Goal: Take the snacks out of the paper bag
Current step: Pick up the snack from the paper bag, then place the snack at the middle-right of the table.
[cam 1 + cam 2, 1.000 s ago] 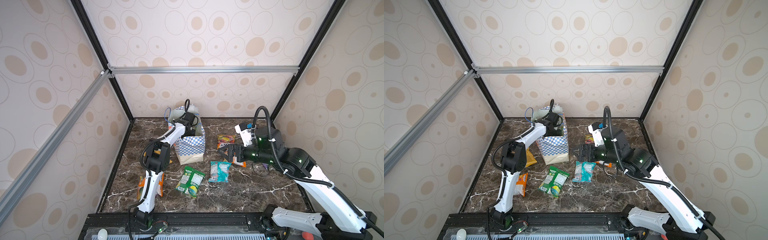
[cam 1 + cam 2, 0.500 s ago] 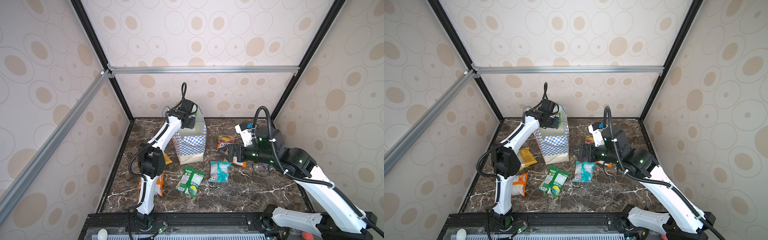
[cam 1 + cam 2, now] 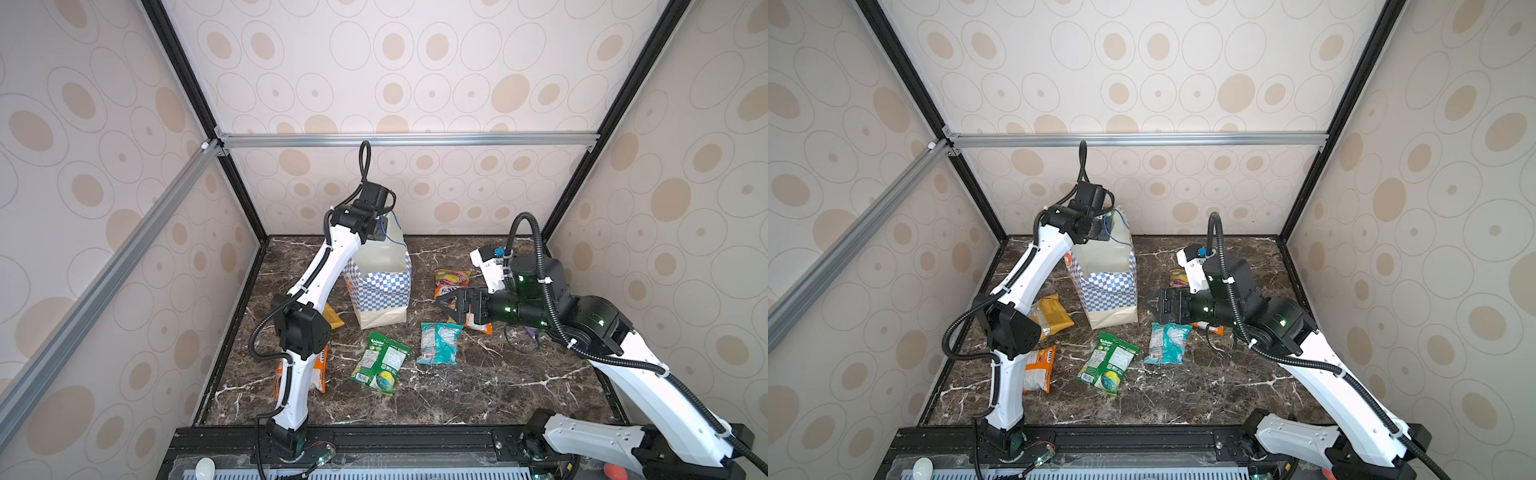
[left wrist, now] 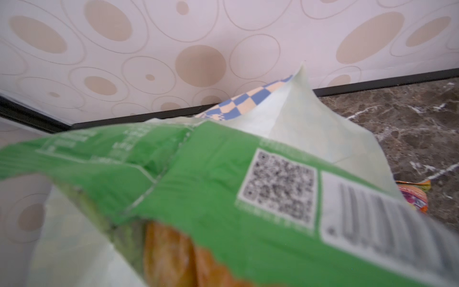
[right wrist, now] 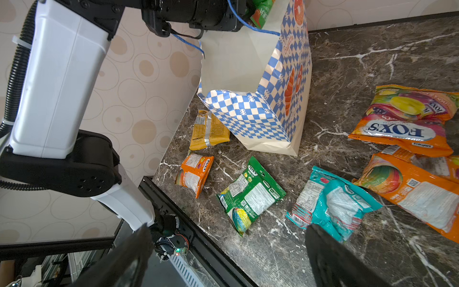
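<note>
Green snack [image 4: 223,186] in left gripper [image 5: 244,13]

A: What sort of place is it?

B: It looks like a robot test cell in a lab. Two white-and-black arms, the left arm [image 3: 320,270] and the right arm [image 3: 665,407], are mounted on a black base rail [image 3: 415,436] at 6 o'clock.

A: And around them?

B: Wall panels [image 3: 415,62] printed with beige ovals close the cell in at 9, 12 and 3 o'clock. Black frame posts [image 3: 193,95] and aluminium bars [image 3: 407,139] hold them. The table [image 3: 478,386] is a dark marble-look slab running wall to wall. Corrugated cable hoses [image 3: 539,245] follow the arms, and green status lights [image 3: 504,308] glow on the right one.
</note>
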Controlling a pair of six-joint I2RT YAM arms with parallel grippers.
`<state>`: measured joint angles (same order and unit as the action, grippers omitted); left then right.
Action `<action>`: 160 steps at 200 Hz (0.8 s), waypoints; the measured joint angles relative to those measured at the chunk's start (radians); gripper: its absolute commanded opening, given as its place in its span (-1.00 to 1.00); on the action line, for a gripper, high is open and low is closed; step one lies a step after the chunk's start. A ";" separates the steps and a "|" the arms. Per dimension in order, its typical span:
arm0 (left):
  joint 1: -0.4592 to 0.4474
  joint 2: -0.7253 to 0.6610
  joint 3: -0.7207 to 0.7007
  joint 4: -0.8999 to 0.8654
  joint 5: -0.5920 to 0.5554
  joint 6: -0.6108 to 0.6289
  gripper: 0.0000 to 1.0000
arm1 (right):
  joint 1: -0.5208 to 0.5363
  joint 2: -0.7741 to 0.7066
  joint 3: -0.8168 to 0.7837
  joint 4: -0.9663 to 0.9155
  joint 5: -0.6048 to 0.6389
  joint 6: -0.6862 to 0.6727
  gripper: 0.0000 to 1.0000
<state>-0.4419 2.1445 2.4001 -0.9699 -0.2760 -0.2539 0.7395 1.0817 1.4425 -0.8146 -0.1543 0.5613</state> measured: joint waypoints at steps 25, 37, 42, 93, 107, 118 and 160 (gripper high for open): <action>-0.002 -0.006 0.005 -0.032 -0.114 0.016 -1.00 | 0.000 0.000 0.000 0.000 0.000 0.003 0.99; -0.002 -0.006 0.006 -0.049 -0.167 0.024 -1.00 | 0.000 0.000 0.000 0.000 0.000 0.004 0.99; -0.002 -0.006 0.006 -0.056 -0.186 0.027 -1.00 | 0.000 0.000 0.000 0.000 0.000 0.004 0.99; -0.002 -0.026 0.069 -0.058 -0.153 0.034 -1.00 | 0.000 0.000 0.000 0.000 0.000 0.010 0.99; -0.001 -0.055 0.070 -0.042 -0.112 0.029 -1.00 | 0.000 0.000 0.000 0.000 -0.001 0.010 0.99; -0.001 -0.087 0.070 -0.027 -0.077 0.023 -1.00 | 0.000 0.000 0.000 0.000 -0.001 0.010 0.99; -0.018 -0.250 0.054 0.048 0.055 -0.005 -1.00 | 0.000 0.000 0.000 0.000 0.001 0.010 0.99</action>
<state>-0.4603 1.8942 2.4542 -0.9215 -0.2207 -0.2588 0.7395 1.0817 1.4429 -0.8143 -0.1532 0.5709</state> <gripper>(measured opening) 0.147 0.997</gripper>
